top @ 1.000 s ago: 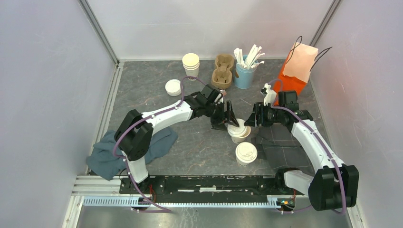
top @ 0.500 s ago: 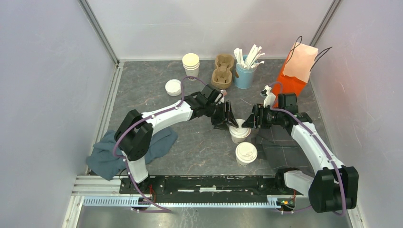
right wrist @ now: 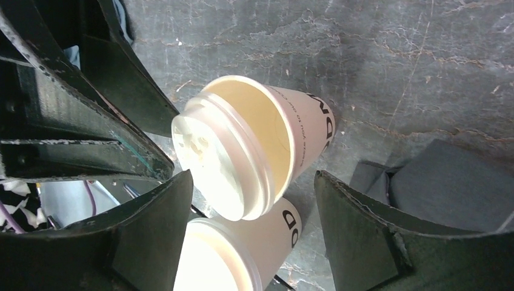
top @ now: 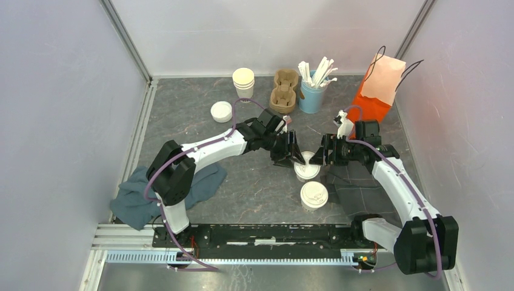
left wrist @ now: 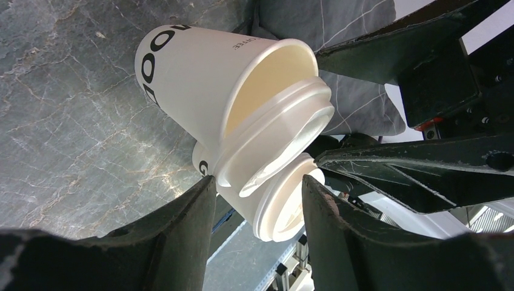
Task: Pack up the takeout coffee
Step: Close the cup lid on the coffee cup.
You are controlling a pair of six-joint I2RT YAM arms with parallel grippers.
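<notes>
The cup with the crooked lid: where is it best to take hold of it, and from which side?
Best grip the cup on its paper wall below the rim, coming from the side. Its lid sits tilted, one edge off the rim, so the top probably gives no firm hold.

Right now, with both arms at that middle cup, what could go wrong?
The lid sits crooked in the cup, one side sunk, leaving the mouth partly open; pressing now might crumple the rim or flip it off. The left end effector and right end effector flank that cup closely and could collide. The second capped cup stands right beside it and could get knocked over.
</notes>
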